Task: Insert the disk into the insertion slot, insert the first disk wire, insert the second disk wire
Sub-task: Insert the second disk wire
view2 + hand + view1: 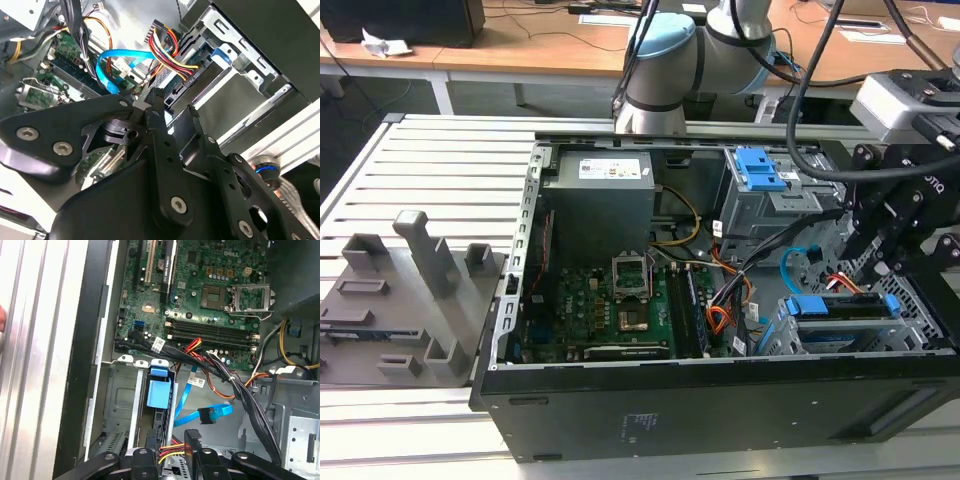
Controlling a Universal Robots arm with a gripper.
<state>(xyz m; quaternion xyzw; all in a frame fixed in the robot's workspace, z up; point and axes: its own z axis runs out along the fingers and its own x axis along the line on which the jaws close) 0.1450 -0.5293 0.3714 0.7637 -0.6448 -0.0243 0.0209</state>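
- Disk [840,300] with blue side rails lies flat inside the low grey cage [918,318], in a corner of the open computer case [720,410]. The case stands on a slatted metal counter [440,160].
- Claw [888,262] hangs right over the disk's back end. In the second wrist view its fingers [155,100] stand apart with a gap and nothing is clamped between them, so the claw [173,106] is open.
- Red-orange wire [167,47], bundled with yellow and black leads, runs to a black plug [192,77]. The plug sits against the disk's edge, just past the claw tips. Cannot tell if it is fully seated.
- Light blue cable [117,62] loops up beside the disk. In the first wrist view its dark plug [207,415] hangs loose in the air, near the disk and in no socket.
- Taller cage [760,190] with a blue latch stands across the case from the disk's cage.
- Green circuit board [200,290] lies on the case floor, well apart from the disk.
- Grey plastic holder [410,290] sits on the counter outside the case, far from the disk.
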